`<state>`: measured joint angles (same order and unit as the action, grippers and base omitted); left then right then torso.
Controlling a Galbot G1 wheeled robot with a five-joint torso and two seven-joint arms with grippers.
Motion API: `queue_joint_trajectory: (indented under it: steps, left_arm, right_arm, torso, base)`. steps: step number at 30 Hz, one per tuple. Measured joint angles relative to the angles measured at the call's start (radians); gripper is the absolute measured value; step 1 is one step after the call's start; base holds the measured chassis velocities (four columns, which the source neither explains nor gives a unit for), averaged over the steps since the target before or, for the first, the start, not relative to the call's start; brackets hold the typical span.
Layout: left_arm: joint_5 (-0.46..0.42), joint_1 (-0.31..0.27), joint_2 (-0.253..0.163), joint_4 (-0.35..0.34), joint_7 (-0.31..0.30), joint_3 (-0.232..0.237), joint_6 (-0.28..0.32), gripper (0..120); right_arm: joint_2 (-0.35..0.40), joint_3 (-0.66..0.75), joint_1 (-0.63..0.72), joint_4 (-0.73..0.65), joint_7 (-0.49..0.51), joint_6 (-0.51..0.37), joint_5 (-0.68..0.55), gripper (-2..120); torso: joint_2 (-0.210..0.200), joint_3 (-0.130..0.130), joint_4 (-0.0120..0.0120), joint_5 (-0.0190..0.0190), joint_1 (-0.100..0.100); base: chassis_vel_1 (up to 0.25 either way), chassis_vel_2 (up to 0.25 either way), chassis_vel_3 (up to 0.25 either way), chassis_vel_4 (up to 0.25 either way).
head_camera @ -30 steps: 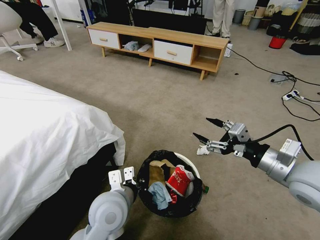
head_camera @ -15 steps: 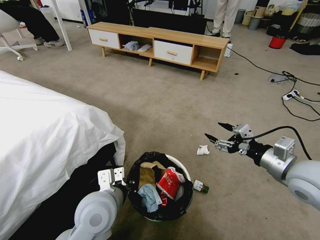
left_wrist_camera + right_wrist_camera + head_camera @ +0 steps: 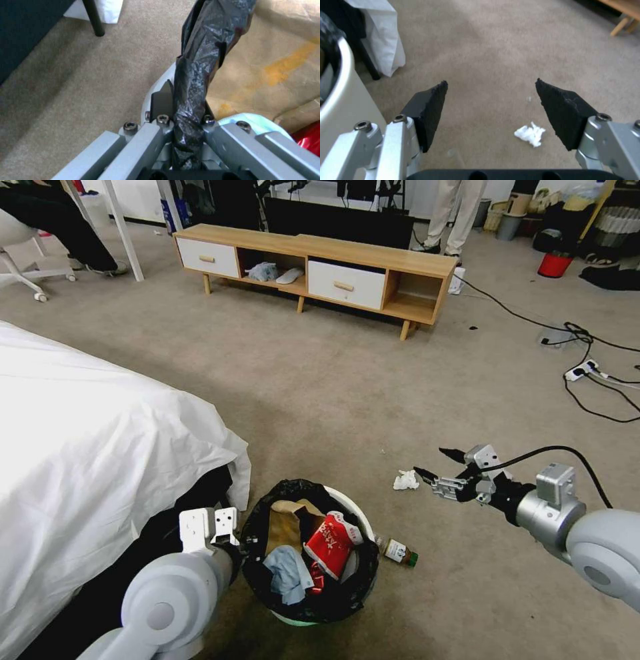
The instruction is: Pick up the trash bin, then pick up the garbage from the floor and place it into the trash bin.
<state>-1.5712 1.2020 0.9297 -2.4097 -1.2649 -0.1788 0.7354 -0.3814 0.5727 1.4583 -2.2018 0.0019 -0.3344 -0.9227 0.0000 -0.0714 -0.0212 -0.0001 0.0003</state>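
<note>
Garbage pickup step: left tool (image 3: 188,125) grips bin (image 3: 353,507) rim w/ bag. Right tool (image 3: 437,472) wide, tissue (image 3: 405,481) on floor (image 3: 320,393) just ahead, near its tips. Next: lower, straddle tissue, close.

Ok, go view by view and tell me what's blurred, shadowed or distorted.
Head view: wide-angle bend at the edges, shadow on the floor beside the bed. Left wrist view: trash bin rim soft, the left pincer is clamped on it. Right wrist view: open right pincer blurred, tissue soft.
</note>
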Motion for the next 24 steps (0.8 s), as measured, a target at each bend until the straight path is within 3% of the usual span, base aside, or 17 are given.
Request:
queue_joint_trajectory:
  steps: [3,10,24]
  left_arm:
    - [-0.028,-0.007,-0.024,-0.013,-0.005,-0.009,0.0,1]
    - [-0.041,-0.017,-0.03,-0.013,-0.007,-0.003,0.0,1]
    - [-0.007,-0.001,0.041,-0.001,0.016,0.036,0.0,1]
  right_arm:
    - [-0.014,-0.04,-0.019,0.015,0.011,-0.016,-0.02,73]
    - [-0.026,-0.078,-0.038,0.029,0.019,-0.048,-0.053,73]
    - [-0.113,-0.319,-0.256,0.159,0.07,-0.153,-0.122,73]
  torso:
    - [0.0,0.0,-0.0001,0.0001,0.0]
    - [0.0,0.0,0.0,0.0,0.0]
    - [0.0,0.0,0.0001,0.0001,0.0]
  base:
    - [0.0,0.0,0.0,0.0]
    - [0.0,0.0,0.0,0.0]
    - [0.0,0.0,0.0,0.0]
